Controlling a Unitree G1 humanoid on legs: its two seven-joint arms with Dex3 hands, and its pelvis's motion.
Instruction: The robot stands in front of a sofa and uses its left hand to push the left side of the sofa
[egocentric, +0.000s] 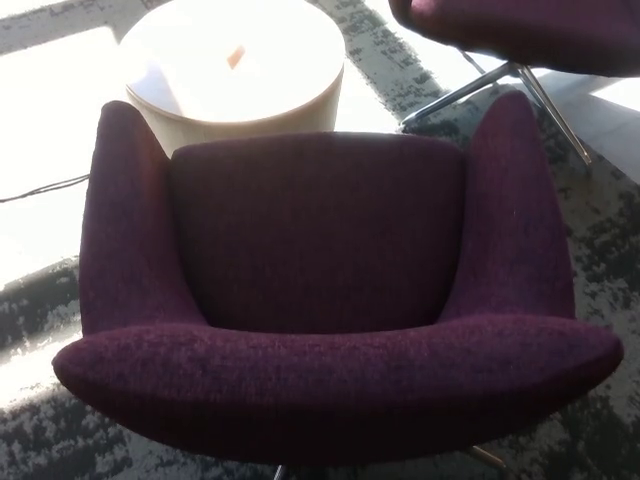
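Purple bouclé-like fabric covers the sofa (320, 300), which fills the view directly below the camera with its left arm (125, 220) beside a round cream side table (240, 70), unpushed, since neither hand shows and the fingers' state cannot be told.

**Robot body, head view**

No part of the robot falls within the frame. Neither arm nor either robot hand shows, so the colours, shapes, cables, screws and markings of its body cannot be told from this view.
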